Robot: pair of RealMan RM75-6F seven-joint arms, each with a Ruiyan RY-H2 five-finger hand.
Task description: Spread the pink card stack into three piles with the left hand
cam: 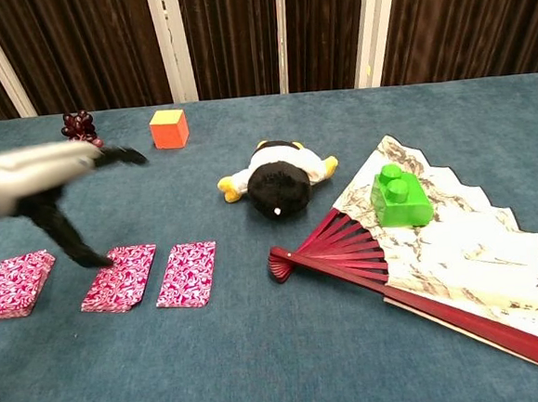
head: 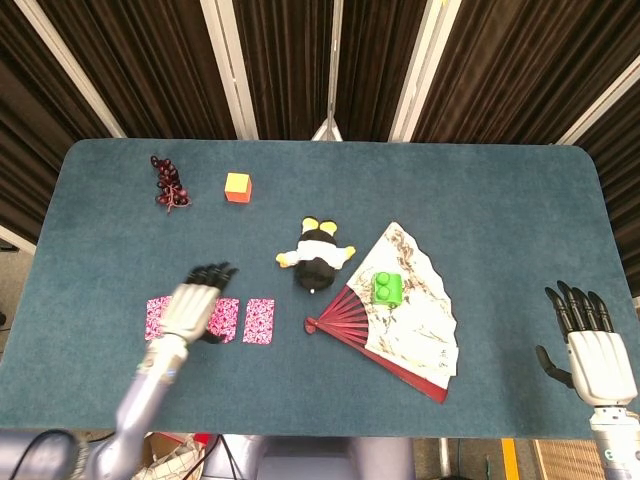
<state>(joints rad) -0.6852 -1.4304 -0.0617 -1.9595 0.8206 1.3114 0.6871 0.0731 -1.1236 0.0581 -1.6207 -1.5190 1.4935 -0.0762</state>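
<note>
Fingers of the left hand (head: 188, 305) are spread and hold nothing, above the middle pile (cam: 119, 278). Three pink piles lie apart in a row, so the task looks done; the right hand (head: 592, 350) rests open at the near right

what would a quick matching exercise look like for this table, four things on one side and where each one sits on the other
Things:
1. green block
2. plush penguin
3. orange cube
4. right hand

Places:
A. far side of the table, just right of the dark grapes
B. open, by the table's near right corner
C. on top of the open paper fan
D. mid-table, between the fan and the pink card piles

Pairs: 1-C, 2-D, 3-A, 4-B
</note>
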